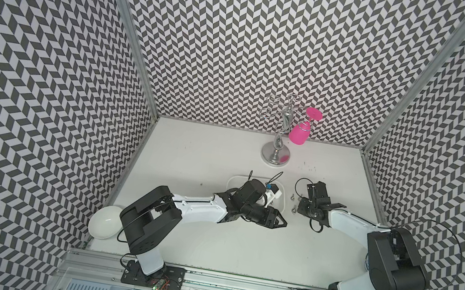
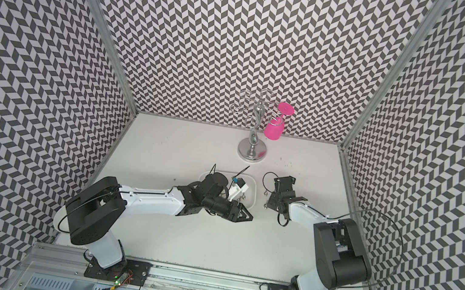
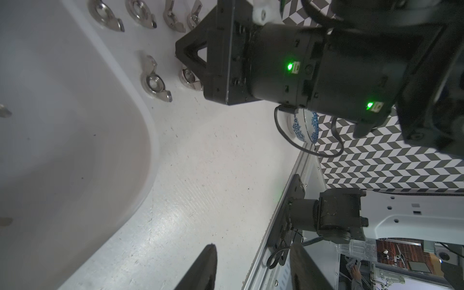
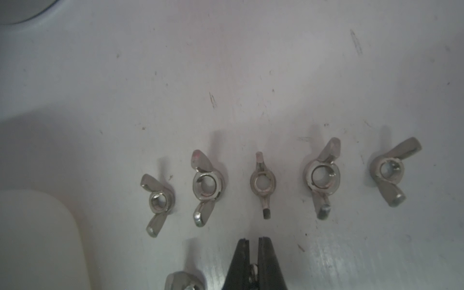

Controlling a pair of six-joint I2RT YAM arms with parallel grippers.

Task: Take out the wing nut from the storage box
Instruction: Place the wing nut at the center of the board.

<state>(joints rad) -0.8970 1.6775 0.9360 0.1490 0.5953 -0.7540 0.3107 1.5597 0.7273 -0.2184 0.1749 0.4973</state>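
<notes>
Five wing nuts (image 4: 263, 184), just beyond right gripper (image 4: 253, 240)

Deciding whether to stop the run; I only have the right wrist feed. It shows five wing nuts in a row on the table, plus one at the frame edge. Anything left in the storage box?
Observer: Yes. The left wrist view shows two small metal pieces, likely wing nuts, lying in the storage box at the frame edge.
Operator: Where is the left gripper?
Observer: In both top views the left gripper hangs over the table just off the box's corner nearest the loose nuts, not inside it.
Operator: Open?
Observer: Open, with nothing between its fingers.
</notes>
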